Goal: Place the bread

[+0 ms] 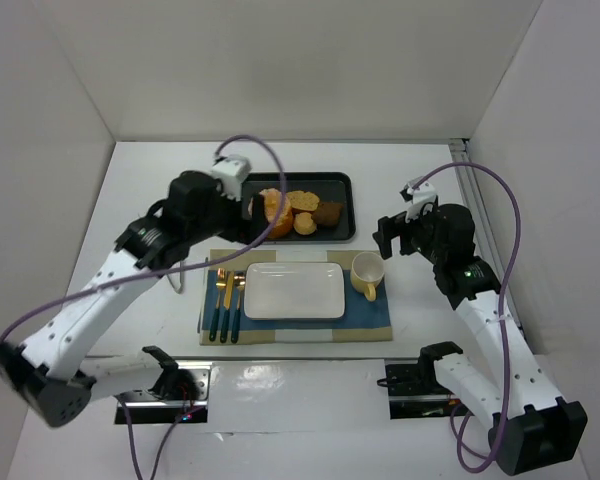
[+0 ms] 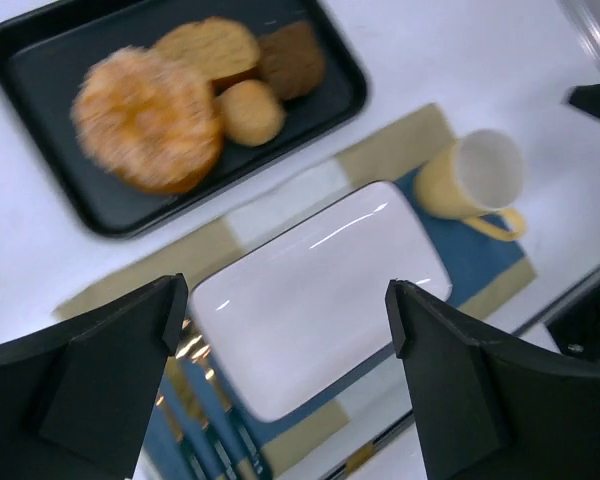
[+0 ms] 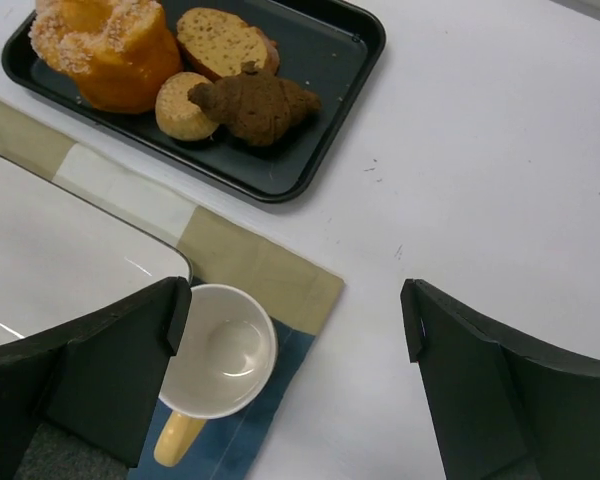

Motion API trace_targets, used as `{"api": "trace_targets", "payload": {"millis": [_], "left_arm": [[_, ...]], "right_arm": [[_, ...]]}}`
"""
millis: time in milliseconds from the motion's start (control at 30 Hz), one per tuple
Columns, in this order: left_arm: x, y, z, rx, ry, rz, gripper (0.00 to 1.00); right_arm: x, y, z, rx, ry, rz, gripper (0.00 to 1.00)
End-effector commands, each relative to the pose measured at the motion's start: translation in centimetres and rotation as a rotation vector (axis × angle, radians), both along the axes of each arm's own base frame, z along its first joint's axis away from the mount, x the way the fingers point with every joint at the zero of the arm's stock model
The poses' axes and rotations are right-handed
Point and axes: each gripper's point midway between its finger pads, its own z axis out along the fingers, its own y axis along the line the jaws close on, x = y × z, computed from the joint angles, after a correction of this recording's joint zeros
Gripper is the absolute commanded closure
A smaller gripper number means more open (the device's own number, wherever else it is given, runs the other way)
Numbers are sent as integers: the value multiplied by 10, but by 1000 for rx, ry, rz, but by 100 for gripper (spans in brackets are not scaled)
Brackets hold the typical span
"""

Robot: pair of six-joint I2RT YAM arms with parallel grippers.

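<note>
Between my left fingers (image 2: pixel 110 370) nothing is held. They stand spread as wide as they go, hanging above the white plate (image 2: pixel 320 290) and looking toward the black tray (image 2: pixel 315 112). My right fingers (image 3: pixel 90 360) are spread and empty too, hovering over the bare surface (image 3: pixel 480 150) just right of the yellow cup (image 3: pixel 225 350).

I judge this to be the reach, with the bread (image 2: pixel 250 112) not yet touched. It lies on the tray near its front edge, tucked against the big orange pastry (image 2: pixel 145 120), with the oval slice (image 2: pixel 208 48) and a dark brown piece (image 2: pixel 292 58) just behind it.

The next move calls for carrying my left fingers forward and down over the bread. They should straddle it alone, with one tip slipped into the tight gap beside the orange pastry. Then I close gently and lift, and the plate looks like the likely place to set it.

The bread is small, round and golden-tan with a paler rim. It is the smallest item on the tray and probably soft, so a light squeeze should do.
</note>
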Motion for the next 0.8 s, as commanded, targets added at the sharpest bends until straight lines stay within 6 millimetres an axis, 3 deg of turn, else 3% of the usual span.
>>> {"api": "trace_targets", "payload": {"millis": [0,33,67,100,133,167,200,233,267,400,533,767], "left_arm": [[2,63,-5,-21,-57,224,0],[2,78,-10,-14,-58,268,0],[3,91,-16,-1,-56,298,0],[11,117,-22,10,-60,391,0],[11,136,-38,45,-39,460,0],[14,148,-48,53,-25,496,0],[19,173,-57,68,-15,572,0],[17,182,-75,83,15,601,0],[19,188,-79,71,19,629,0],[22,209,-90,55,28,711,0],[25,228,-133,110,148,771,0],[27,262,-184,226,331,870,0]], "right_arm": [[3,8,34,53,-88,25,0],[1,10,28,29,-89,60,0],[-4,10,19,-24,-91,102,13],[-1,9,16,-26,-99,94,85],[-1,6,8,-35,-85,79,100],[2,4,10,-40,-84,65,100],[0,8,8,-34,-63,89,100],[-1,11,9,-30,-51,104,42],[-4,13,7,-38,-45,132,0],[-10,18,11,-43,-76,175,1],[-11,16,14,-46,-79,166,0],[-12,14,20,-47,-99,157,0]]}}
